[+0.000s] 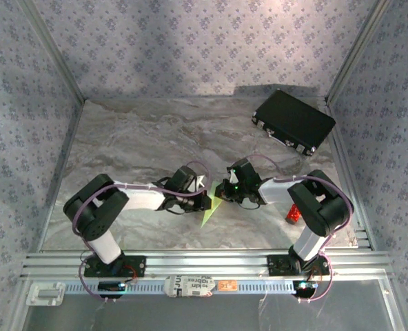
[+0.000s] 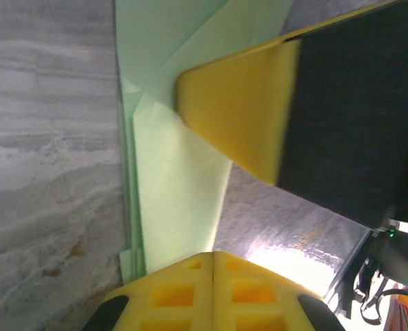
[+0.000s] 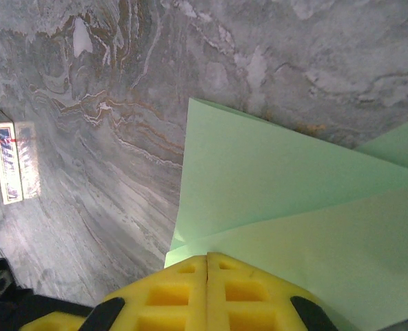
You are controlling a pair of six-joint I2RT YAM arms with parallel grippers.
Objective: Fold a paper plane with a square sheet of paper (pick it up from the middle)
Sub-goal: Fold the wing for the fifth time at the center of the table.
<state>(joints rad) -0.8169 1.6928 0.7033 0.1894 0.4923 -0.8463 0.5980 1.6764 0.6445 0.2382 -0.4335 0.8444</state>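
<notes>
The square sheet of paper (image 1: pixel 207 209) lies folded on the marble table as a pale green pointed shape, its tip toward the near edge. Both grippers meet over it at the table's middle. My left gripper (image 1: pixel 204 201) is shut, its yellow tips together (image 2: pixel 212 254) at the paper's (image 2: pixel 176 196) edge. In the left wrist view the right gripper's yellow finger (image 2: pixel 238 117) rests on the folded layers. My right gripper (image 1: pixel 226 189) is shut too, tips (image 3: pixel 207 256) down on the paper (image 3: pixel 280 186), which runs under them. Nothing shows between either pair of jaws.
A black rectangular case (image 1: pixel 293 122) lies at the back right corner. A small red cylinder (image 1: pixel 293 214) stands by the right arm. Metal frame posts and patterned walls close in the table, with an aluminium rail (image 1: pixel 204 262) along the front.
</notes>
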